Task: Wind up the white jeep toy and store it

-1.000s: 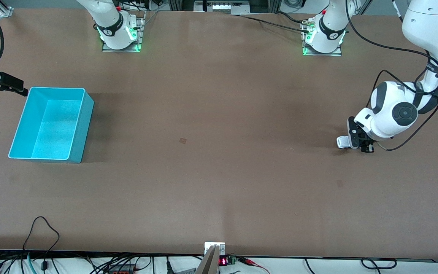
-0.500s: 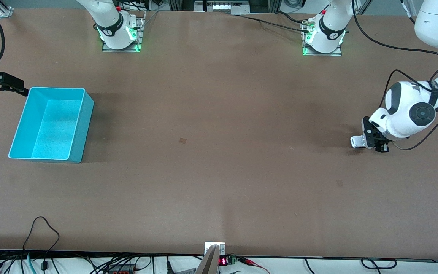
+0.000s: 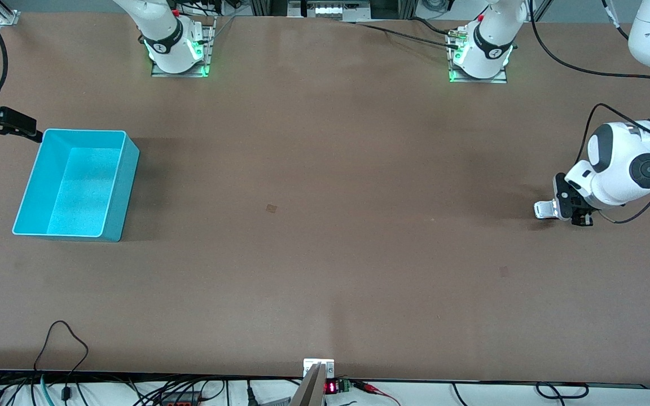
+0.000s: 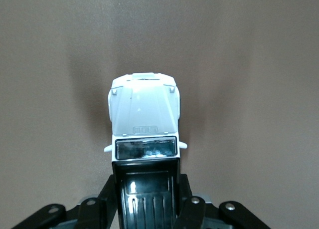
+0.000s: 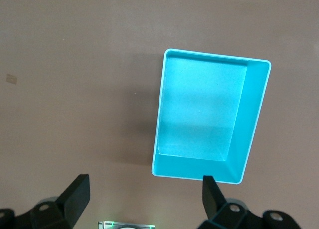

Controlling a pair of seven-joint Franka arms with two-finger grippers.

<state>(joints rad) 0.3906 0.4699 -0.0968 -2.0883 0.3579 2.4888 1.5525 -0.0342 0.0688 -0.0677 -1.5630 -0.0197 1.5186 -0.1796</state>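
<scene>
The white jeep toy (image 3: 545, 210) has a white hood and a black roof and sits low at the table surface near the left arm's end. My left gripper (image 3: 569, 213) is shut on its black rear section. In the left wrist view the jeep's hood (image 4: 144, 109) points away from the gripper (image 4: 146, 191), with a finger on each side of the roof. My right gripper (image 3: 17, 125) hangs open and empty over the table beside the teal bin (image 3: 85, 131). The right wrist view shows its fingers (image 5: 75, 191) spread wide, with the empty bin (image 5: 214, 54) below.
The brown table (image 3: 325, 254) is bare between the bin and the jeep, apart from a small dark patch (image 3: 271, 208). The arm bases (image 3: 177, 51) stand along the edge farthest from the front camera. Cables lie along the nearest edge.
My left gripper has moved with the jeep toward the left arm's end of the table, staying low at the surface. The right arm and the bin have not moved.
</scene>
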